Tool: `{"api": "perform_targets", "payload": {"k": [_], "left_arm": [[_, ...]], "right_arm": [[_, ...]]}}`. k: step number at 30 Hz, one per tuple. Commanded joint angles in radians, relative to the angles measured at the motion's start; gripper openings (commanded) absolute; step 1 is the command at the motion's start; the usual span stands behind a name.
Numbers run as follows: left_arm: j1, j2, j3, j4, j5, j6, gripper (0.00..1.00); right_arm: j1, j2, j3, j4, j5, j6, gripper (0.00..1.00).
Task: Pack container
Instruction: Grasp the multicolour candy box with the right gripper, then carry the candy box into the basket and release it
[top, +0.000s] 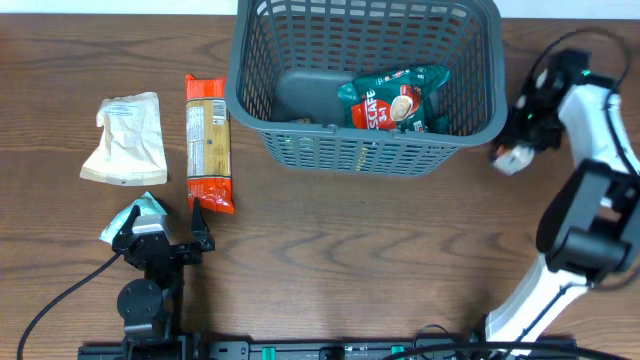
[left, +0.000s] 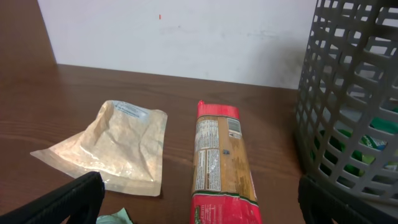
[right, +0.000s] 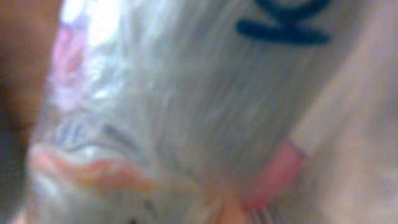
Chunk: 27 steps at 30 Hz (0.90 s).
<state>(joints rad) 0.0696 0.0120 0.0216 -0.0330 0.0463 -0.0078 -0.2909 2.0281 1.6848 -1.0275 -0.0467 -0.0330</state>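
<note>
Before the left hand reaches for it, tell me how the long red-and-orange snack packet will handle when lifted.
The long red-and-orange snack packet keeps a straight, evenly filled shape, so it is probably fairly stiff. Its wrapper looks glossy, so it may slip in a light pinch. It lies flat on the brown wooden table, so rolling seems unlikely.

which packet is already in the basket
The green packet, lying inside the basket. The beige pouch and red packet lie on the table left of it. A white packet is at the right gripper, outside.
</note>
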Motion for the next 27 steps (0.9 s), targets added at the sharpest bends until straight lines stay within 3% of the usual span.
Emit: {"api": "perform_targets", "payload": {"k": [1,6,13,21,27], "left_arm": [[0.003,-0.002,-0.018,-0.034,-0.009,-0.013,0.99],[0.003,-0.002,-0.018,-0.034,-0.008,-0.013,0.99],[0.003,-0.002,-0.018,-0.034,-0.009,-0.013,0.99],[0.003,-0.002,-0.018,-0.034,-0.009,-0.013,0.99],[0.003,-0.002,-0.018,-0.034,-0.008,-0.013,0.99]], "right_arm": [[0.013,-0.208,0.114,0.000,-0.011,0.018,0.01],[0.045,-0.388,0.195,-0.009,-0.019,0.004,0.01],[0.211,-0.558,0.232,-0.014,-0.067,-0.167,0.02],[0.488,-0.576,0.232,-0.110,-0.067,-0.422,0.01],[0.607,-0.536,0.232,-0.155,-0.066,-0.561,0.01]]}}
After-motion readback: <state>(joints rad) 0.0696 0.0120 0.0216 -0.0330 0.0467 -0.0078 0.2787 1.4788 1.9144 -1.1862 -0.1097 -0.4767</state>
